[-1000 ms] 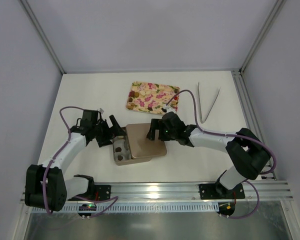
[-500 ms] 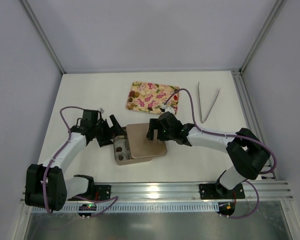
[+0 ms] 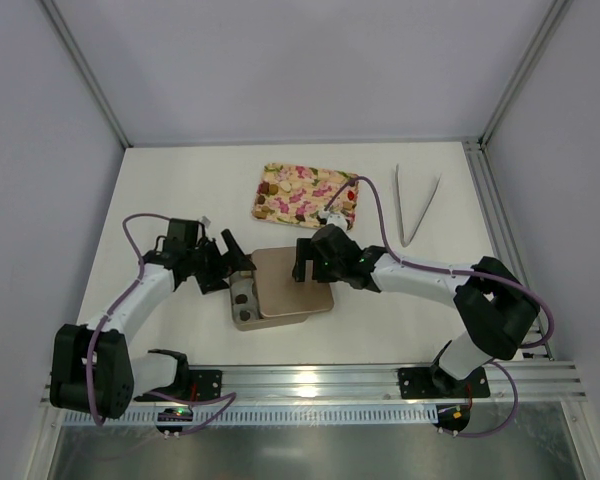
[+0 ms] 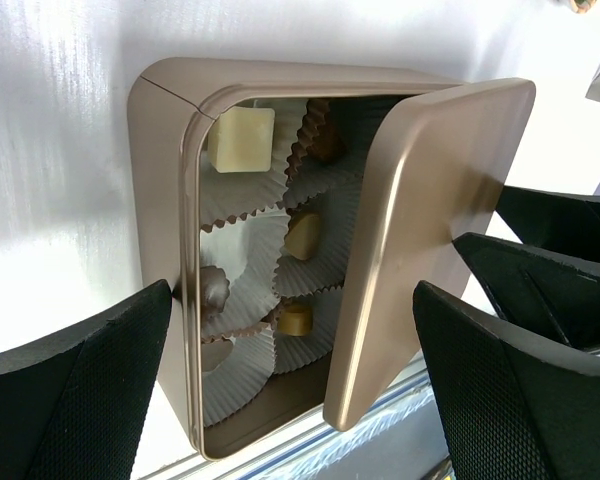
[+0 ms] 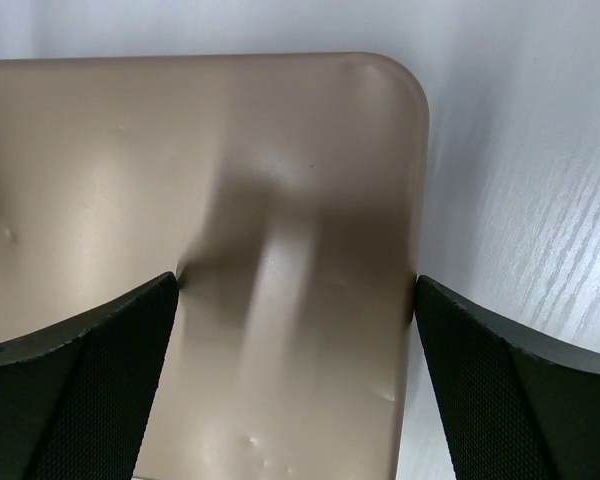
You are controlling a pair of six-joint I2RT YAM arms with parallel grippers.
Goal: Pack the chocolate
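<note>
lid [image 4: 430, 250] hides most of the box [image 4: 163, 220] — some chocolate [image 4: 302, 235] too.

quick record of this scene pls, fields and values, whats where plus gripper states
tin: tan metal box, partly uncovered on its left side
lid: tan, lying askew over the right part of the tin
chocolate: brown, golden and one pale square piece, inside the tin
white paper cups: lining the tin, holding the pieces
left gripper: open, fingers at the tin's open left part
right gripper: open, over the lid, contact unclear
floral tray: behind the tin
tongs: right of the tray, apart from both arms
</note>
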